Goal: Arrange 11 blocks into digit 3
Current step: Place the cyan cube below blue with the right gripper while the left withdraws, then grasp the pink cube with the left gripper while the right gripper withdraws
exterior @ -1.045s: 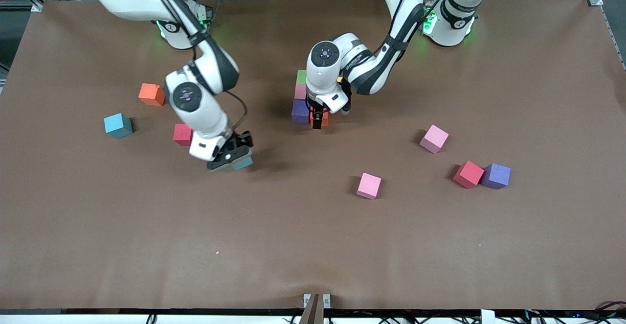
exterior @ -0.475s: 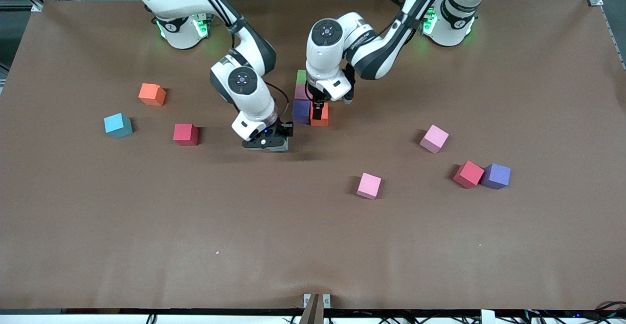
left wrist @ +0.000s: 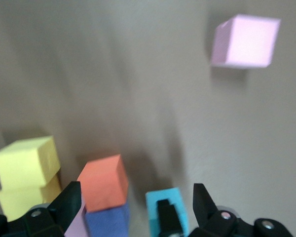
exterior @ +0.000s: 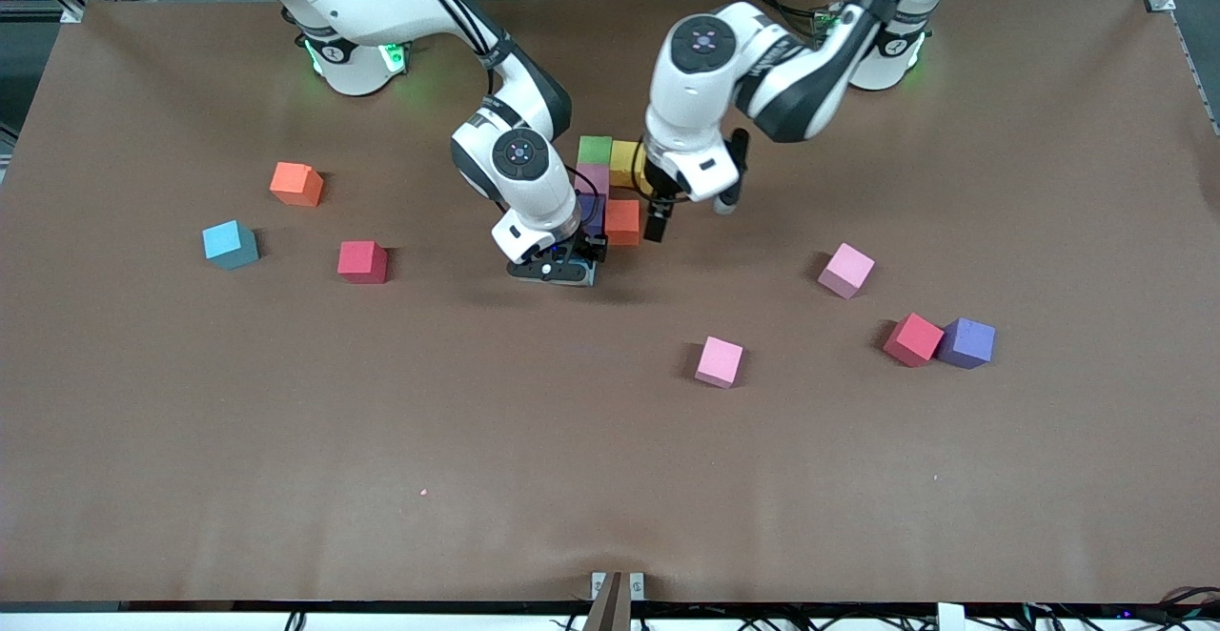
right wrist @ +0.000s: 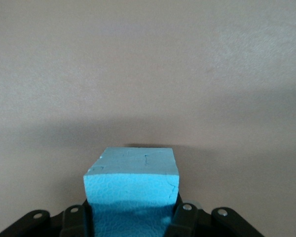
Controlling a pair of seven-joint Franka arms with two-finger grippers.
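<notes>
Five cubes sit joined mid-desk, green (exterior: 595, 149), yellow (exterior: 624, 163), pink (exterior: 593, 179), purple (exterior: 593, 214) and orange (exterior: 622, 222); my right gripper (exterior: 556, 271) fingers clamp a cyan cube (right wrist: 132, 183) just beside them; my left gripper (exterior: 657, 223) hangs open above; seven cubes lie scattered.

The whole table (exterior: 286, 478) is seen from high across, facing both arm bases. Each wrist view is taken close, looking down. The cyan block (right wrist: 133, 182) is shared by both.
</notes>
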